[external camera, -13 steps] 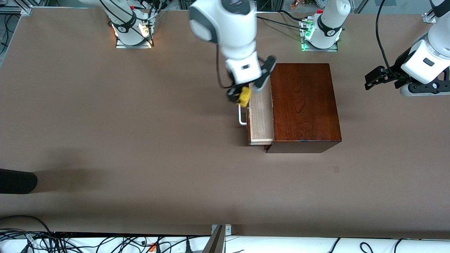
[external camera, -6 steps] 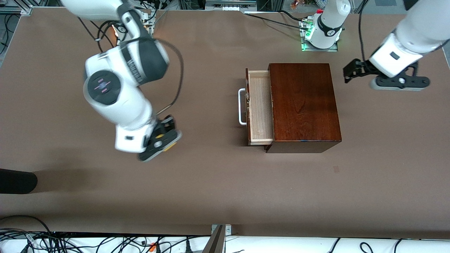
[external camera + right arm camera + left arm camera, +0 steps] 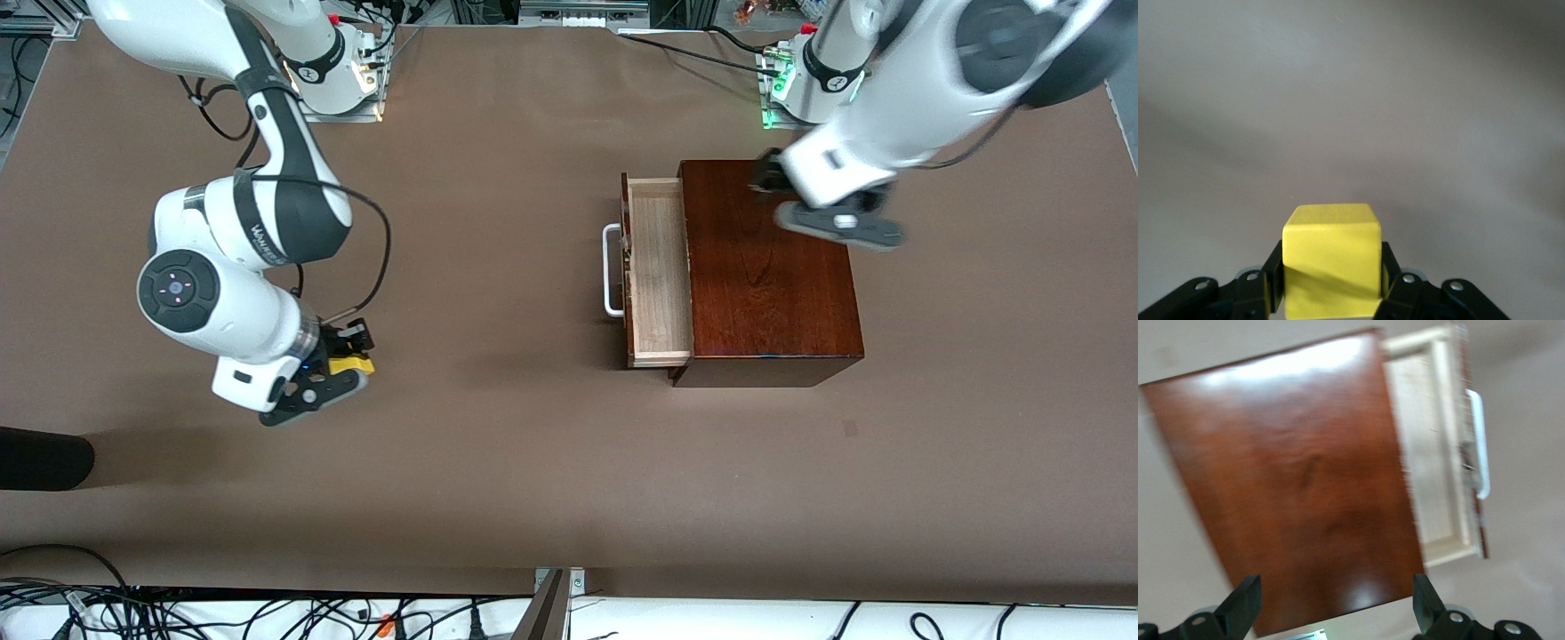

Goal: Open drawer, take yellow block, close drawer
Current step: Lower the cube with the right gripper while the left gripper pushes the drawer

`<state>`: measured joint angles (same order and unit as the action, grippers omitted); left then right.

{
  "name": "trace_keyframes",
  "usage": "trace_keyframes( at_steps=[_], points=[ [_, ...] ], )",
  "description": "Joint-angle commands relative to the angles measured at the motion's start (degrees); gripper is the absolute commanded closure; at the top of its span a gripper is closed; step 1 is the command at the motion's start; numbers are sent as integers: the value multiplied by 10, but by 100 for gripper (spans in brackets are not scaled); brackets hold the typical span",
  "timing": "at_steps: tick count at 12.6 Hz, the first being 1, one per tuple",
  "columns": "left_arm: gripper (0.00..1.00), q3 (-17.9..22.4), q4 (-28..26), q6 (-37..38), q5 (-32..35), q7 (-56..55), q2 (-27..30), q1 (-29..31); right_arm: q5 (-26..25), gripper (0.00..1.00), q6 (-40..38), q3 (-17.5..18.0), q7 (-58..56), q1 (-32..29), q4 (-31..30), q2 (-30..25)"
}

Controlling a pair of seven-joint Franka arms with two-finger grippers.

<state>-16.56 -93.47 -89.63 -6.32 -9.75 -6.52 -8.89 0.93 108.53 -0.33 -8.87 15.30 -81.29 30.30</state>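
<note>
Now the small bright yellow cube point(image 3: 350, 364) point(image 3: 1331, 260) is clamped between the fingers of the right gripper point(image 3: 342, 360) point(image 3: 1331, 283), over bare brown tabletop point(image 3: 498, 444) toward the right arm's end, well apart from the box. The pale light-wood drawer point(image 3: 658, 267) point(image 3: 1428, 447) with its white U-shaped bar handle point(image 3: 610, 271) point(image 3: 1478, 447) stands pulled out of the glossy mahogany-coloured wooden box point(image 3: 765, 293) point(image 3: 1298, 493). The left gripper point(image 3: 766, 182) point(image 3: 1335, 613) hangs over the box's top, its fingers spread wide apart with nothing between them.
</note>
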Motion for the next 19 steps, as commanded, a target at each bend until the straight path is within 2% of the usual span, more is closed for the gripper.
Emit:
trace_keyframes(
  at_steps=[1,3,5,6,9,12,13,14,15,16,17,18,19],
  points=[
    [0,-53,91,15,-6,23,-92,-10,7,94,107,4,13,-34,-182,-80],
    [0,-73,138,10,-6,83,-153,-30,7,94,189,1,14,-53,-248,-80],
    [0,-73,149,-30,-5,139,-182,-60,7,94,240,-1,24,-59,-283,-71],
    [0,-74,148,-61,-6,187,-198,-74,7,88,248,-2,27,-72,-282,-53],
    [0,-73,149,-161,-1,325,-255,-124,7,88,301,-2,30,-91,-283,-13],
    [0,-73,144,-214,2,486,-296,-144,7,88,326,-7,50,-92,-283,3],
    [0,-73,141,-225,20,518,-308,-154,7,88,326,-8,51,-92,-283,7],
    [0,-72,138,-226,60,525,-310,-162,7,88,327,-13,51,-92,-283,13],
    [0,-73,127,-226,117,527,-310,-172,7,83,328,-13,66,-92,-283,18],
    [0,-73,119,-226,156,532,-311,-176,7,78,327,-13,78,-92,-282,20],
    [0,-72,109,-228,176,532,-311,-184,7,67,327,-13,79,-92,-282,19],
    [0,-72,107,-228,190,532,-314,-184,7,38,324,-13,79,-92,-281,15],
    [0,-72,107,-226,193,533,-320,-179,7,0,323,-13,74,-92,-281,9]
  ],
)
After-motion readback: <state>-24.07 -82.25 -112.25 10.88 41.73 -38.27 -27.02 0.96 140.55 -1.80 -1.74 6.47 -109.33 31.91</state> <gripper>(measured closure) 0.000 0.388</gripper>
